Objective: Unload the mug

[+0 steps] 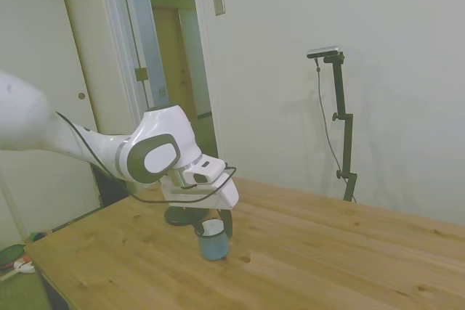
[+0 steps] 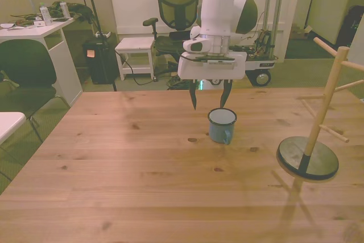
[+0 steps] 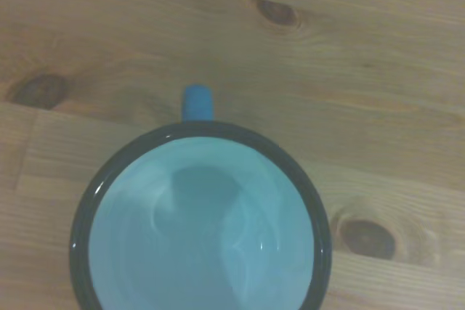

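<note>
The teal-blue mug [image 2: 222, 126] stands upright on the wooden table [image 2: 142, 186], near its middle, with its handle facing the front view's camera. My gripper [image 2: 209, 105] hangs open just above and slightly behind it, fingertips clear of the rim and touching nothing. In the side view the mug [image 1: 212, 242] sits directly below the gripper [image 1: 214, 224]. The wrist view looks straight down into the mug [image 3: 200, 230]: a dark rim, a pale blue empty inside, and the blue handle [image 3: 196, 102] sticking out.
A wooden peg stand [image 2: 327, 101] on a dark round base [image 2: 307, 159] stands at the front view's right, and its base [image 1: 178, 215] shows behind the gripper in the side view. An office chair [image 2: 176, 4] and a white desk [image 2: 40, 32] stand beyond the table.
</note>
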